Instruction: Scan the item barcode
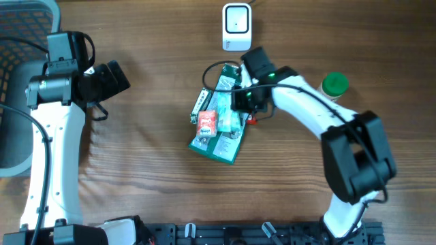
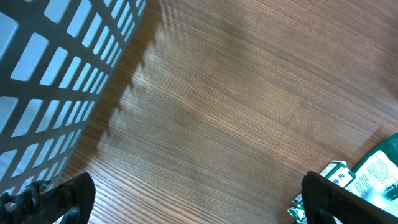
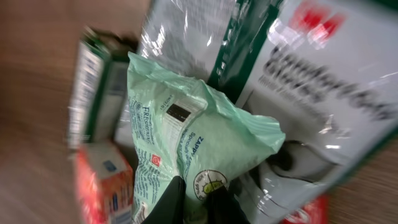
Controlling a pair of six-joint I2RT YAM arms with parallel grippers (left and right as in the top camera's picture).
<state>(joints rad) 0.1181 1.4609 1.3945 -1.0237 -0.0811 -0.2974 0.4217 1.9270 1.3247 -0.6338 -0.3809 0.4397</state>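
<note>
Several packaged items lie piled mid-table. Among them is a pale green packet (image 1: 226, 117), with a small dark printed patch (image 3: 178, 112) on its face (image 3: 199, 143). My right gripper (image 1: 246, 102) is down on the pile. Its two dark fingers (image 3: 171, 202) stand close together with a fold of this packet pinched between them, so the gripper (image 3: 198, 202) is shut on it. The white scanner (image 1: 236, 26) stands at the far edge of the table. My left gripper (image 2: 199, 208) hovers wide open over bare wood at the left (image 1: 116, 78), holding nothing.
The pile also holds a red-orange box (image 1: 206, 124) (image 3: 102, 180), a green-and-white carton (image 1: 199, 102) (image 3: 93, 87) and a large glossy green pouch (image 1: 221, 146) (image 3: 311, 93). A green-capped bottle (image 1: 334, 84) stands to the right. A grey mesh basket (image 1: 13, 41) (image 2: 56, 74) sits far left.
</note>
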